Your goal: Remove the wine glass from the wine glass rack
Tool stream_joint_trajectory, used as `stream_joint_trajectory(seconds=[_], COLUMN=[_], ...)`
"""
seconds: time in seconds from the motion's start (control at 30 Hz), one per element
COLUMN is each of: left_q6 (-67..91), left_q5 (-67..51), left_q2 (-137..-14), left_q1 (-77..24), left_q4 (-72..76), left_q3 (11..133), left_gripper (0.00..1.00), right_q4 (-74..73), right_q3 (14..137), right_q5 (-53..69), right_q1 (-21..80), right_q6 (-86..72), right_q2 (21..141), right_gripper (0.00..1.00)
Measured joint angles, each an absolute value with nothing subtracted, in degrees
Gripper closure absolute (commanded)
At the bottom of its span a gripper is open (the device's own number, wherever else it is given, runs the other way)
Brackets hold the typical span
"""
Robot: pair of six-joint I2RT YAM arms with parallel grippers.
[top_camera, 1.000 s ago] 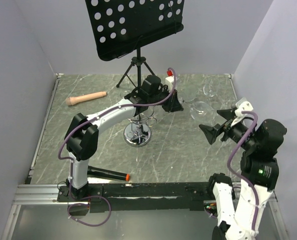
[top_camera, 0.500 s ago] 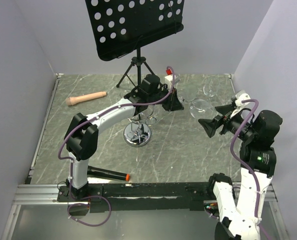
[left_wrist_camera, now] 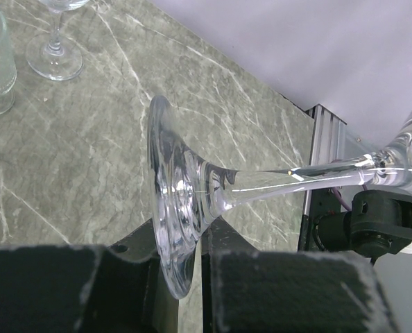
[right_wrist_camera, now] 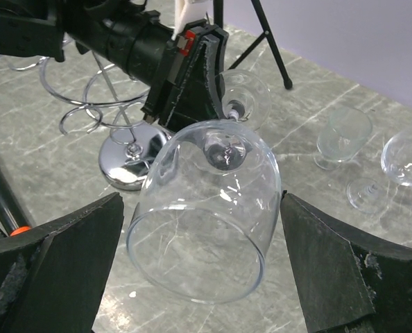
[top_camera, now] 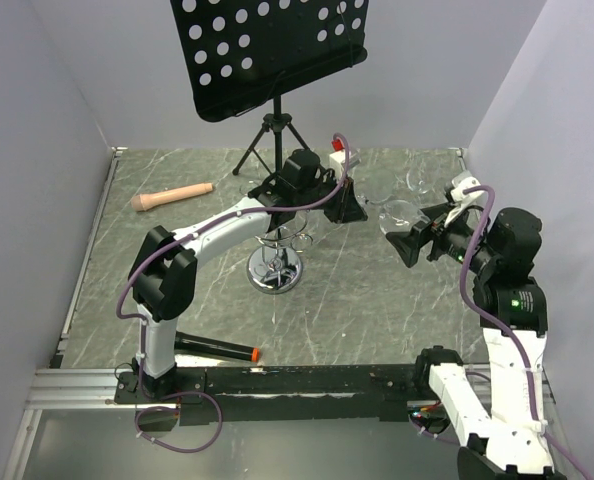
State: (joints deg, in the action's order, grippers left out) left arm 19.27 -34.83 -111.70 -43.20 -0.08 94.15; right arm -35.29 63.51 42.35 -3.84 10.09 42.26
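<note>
Well clear of the wine glass rack (top_camera: pixel 274 268), the wine glass (right_wrist_camera: pixel 204 208) lies on its side in the air. The left tool (top_camera: pixel 349 206) is clenched on the glass's foot. The bowl sits between the 2 fingers of the right tool (top_camera: pixel 419 232), which are spread wide and do not touch it. The rack stands upright on the tabletop (top_camera: pixel 367 300) beneath the left arm. A small glass (right_wrist_camera: pixel 343 135) and a second stemmed glass (right_wrist_camera: pixel 399 158) stand further back.
</note>
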Motion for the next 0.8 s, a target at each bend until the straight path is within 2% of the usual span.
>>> stream_joint_trajectory(seconds=[0.1, 0.3, 0.43, 0.5, 0.53, 0.57, 0.63, 0.77, 0.8], left_q6=[19.29, 19.40, 19.42, 19.42, 19.42, 19.35, 19.88, 20.75, 20.69], left_q5=[-34.85, -34.54, -34.11, -34.11, -34.04, -33.85, -33.54, -31.79, -31.31], left_q2=[-111.70, -111.70, -111.70, -111.70, -111.70, -111.70, -111.70, -111.68, -111.68], left_q1=[-43.24, -43.27, -43.22, -43.20, -43.22, -43.22, -43.31, -43.38, -43.38], left_q4=[-0.03, 0.21, 0.16, 0.16, 0.16, 0.14, 0.32, 0.62, 0.62], left_q3=[94.06, 93.91, 93.73, 93.73, 93.73, 93.73, 93.73, 93.73, 93.73], left_gripper=[0.99, 0.99, 0.98, 0.82, 0.70, 0.59, 0.43, 0.23, 0.03], right_q4=[-35.11, -35.18, -35.24, -35.31, -35.38, -35.48, -36.07, -37.98, -38.50], right_q3=[63.31, 63.31, 63.31, 63.33, 63.33, 63.33, 63.35, 63.46, 63.66], right_q5=[40.75, 38.70, 38.48, 38.33, 38.37, 38.41, 38.39, 36.56, 35.83], right_q1=[-2.98, -2.74, -2.74, -2.74, -2.74, -2.74, -2.74, -2.74, -2.76], right_q6=[9.91, 9.96, 10.37, 10.50, 10.74, 10.87, 11.25, 11.40, 11.38], right_q2=[42.92, 44.56, 44.71, 44.71, 44.69, 44.56, 44.31, 44.36, 44.60], right_gripper=[0.02, 0.15, 0.38, 0.50, 0.55, 0.57, 0.57, 0.59, 0.59])
